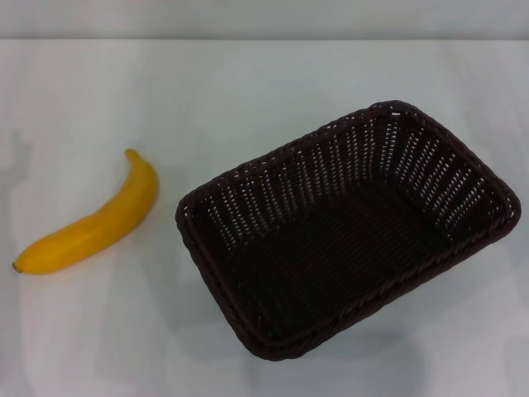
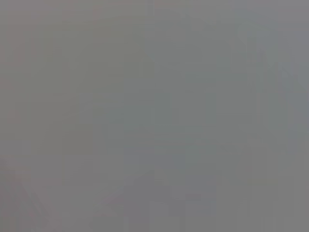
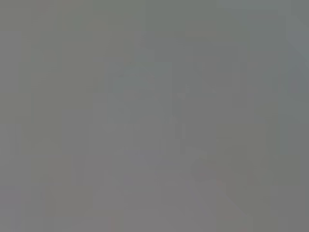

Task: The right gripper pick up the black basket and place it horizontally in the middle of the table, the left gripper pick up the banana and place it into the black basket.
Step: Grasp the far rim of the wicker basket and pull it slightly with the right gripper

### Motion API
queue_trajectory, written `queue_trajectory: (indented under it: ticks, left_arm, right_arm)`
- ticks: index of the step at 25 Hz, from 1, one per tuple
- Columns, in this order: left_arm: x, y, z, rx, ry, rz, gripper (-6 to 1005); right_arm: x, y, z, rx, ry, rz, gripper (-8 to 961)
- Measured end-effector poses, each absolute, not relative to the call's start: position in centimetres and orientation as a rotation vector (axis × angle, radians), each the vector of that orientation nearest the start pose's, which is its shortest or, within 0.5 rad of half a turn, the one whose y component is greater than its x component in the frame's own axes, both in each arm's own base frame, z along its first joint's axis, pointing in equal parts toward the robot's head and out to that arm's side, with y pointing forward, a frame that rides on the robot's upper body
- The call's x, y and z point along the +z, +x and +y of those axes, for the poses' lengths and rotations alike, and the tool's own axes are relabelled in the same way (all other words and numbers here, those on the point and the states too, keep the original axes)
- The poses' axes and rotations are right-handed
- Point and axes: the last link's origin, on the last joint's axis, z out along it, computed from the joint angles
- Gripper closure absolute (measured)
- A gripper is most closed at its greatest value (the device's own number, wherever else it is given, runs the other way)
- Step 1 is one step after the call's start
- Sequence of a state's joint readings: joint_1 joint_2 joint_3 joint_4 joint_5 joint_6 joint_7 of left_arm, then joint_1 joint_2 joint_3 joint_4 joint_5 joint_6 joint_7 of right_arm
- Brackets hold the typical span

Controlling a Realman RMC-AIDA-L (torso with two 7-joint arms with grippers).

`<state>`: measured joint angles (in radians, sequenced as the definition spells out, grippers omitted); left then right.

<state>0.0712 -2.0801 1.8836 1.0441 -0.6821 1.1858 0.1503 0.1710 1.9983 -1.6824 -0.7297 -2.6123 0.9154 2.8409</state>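
Note:
The black basket (image 1: 347,227) sits on the white table (image 1: 248,91) at the right of the head view, turned at a slant, open side up and empty. The banana (image 1: 91,219) lies on the table at the left, clear of the basket, its stem toward the far side and its dark tip toward the near left. Neither the left gripper nor the right gripper shows in any view. Both wrist views show only a plain grey blur.
The table's far edge runs along the top of the head view. A strip of bare tabletop lies between the banana and the basket.

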Motion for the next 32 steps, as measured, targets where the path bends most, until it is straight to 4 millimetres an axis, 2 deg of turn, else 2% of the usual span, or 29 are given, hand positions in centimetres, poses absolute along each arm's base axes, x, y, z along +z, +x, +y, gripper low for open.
queue_trajectory:
  ticks: [7, 18, 21, 22, 26, 32]
  left_arm:
    - [8.9, -27.9, 27.5, -0.930, -1.013, -0.362, 110]
    - [9.0, -28.4, 27.4, -0.922, -1.001, -0.386, 109]
    - [9.0, -28.4, 27.4, -0.922, -1.002, -0.386, 109]
    - [9.0, -28.4, 27.4, -0.922, -1.001, -0.386, 109]
    - [9.0, -28.5, 27.4, -0.921, -0.998, -0.390, 109]
    - [9.0, -28.6, 27.5, -0.922, -0.996, -0.394, 109]
  right_arm:
    - [9.8, 32.8, 35.4, 0.431, -1.334, 0.376, 89]
    - [12.5, 29.9, 38.5, 0.345, -1.487, 0.543, 91]
    - [13.9, 28.0, 39.8, 0.223, -1.616, 0.654, 91]
    - [13.9, 28.0, 39.8, 0.223, -1.616, 0.654, 91]
    - [15.0, 25.9, 40.3, 0.136, -1.752, 0.744, 91]
    - [15.4, 23.1, 39.3, 0.272, -2.047, 0.815, 92]
